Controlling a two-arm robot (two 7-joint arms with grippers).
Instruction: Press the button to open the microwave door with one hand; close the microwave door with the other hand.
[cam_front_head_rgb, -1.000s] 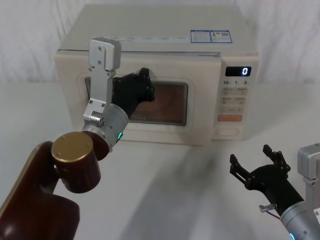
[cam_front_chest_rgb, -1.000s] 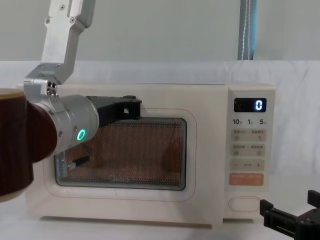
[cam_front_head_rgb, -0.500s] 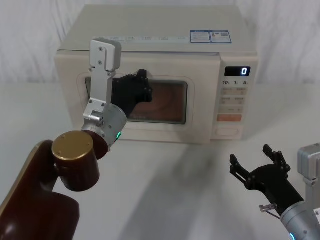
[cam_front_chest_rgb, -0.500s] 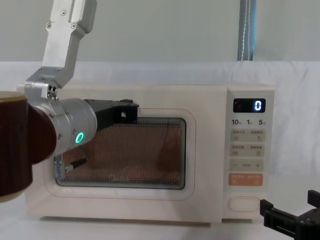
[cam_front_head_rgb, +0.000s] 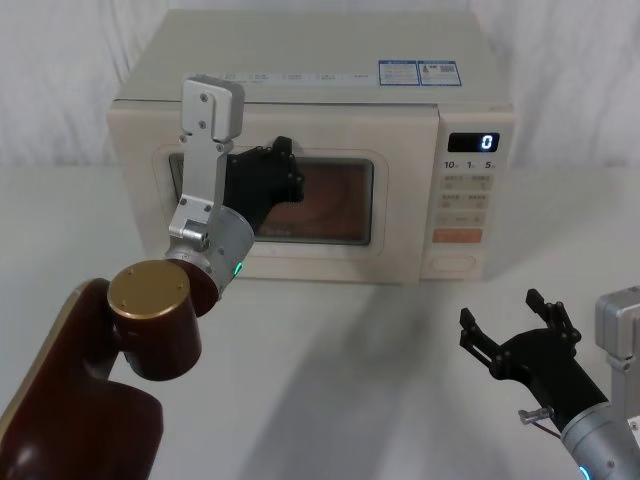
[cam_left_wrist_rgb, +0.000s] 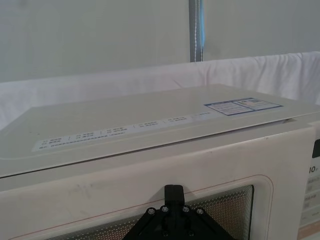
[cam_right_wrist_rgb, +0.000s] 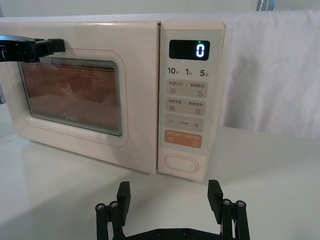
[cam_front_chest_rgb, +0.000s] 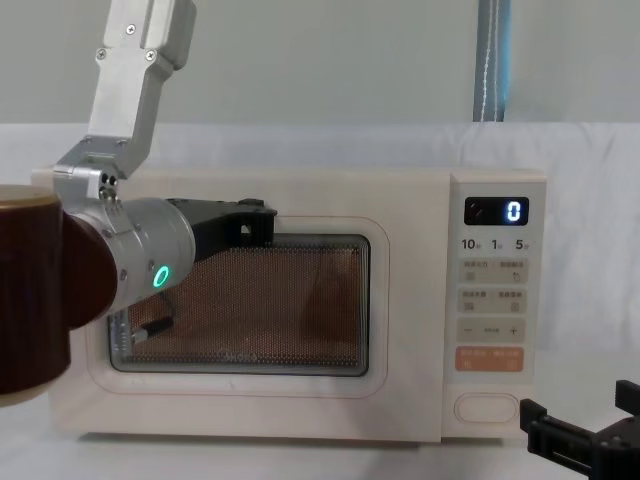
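Head view: the left gripper (cam_front_head_rgb: 275, 170) is up against the microwave door (cam_front_head_rgb: 330, 200), at the upper left part of the door's dark window, with the door flush or very nearly flush with the cabinet. Whether its fingers are spread or together I cannot tell, since the wrist hides them; it grasps nothing visible.

The button (cam_front_head_rgb: 457, 264) sits at the foot of the control panel, right of the door and under the orange key (cam_front_head_rgb: 459, 236). The button's long axis runs level.

The right gripper (cam_front_head_rgb: 520, 345) hovers over the table in front of the microwave, low and slightly right of the button, fingers spread wide and empty. It is much the nearer arm to the button.

Through the window the oven cavity looks empty, though the mesh obscures it.
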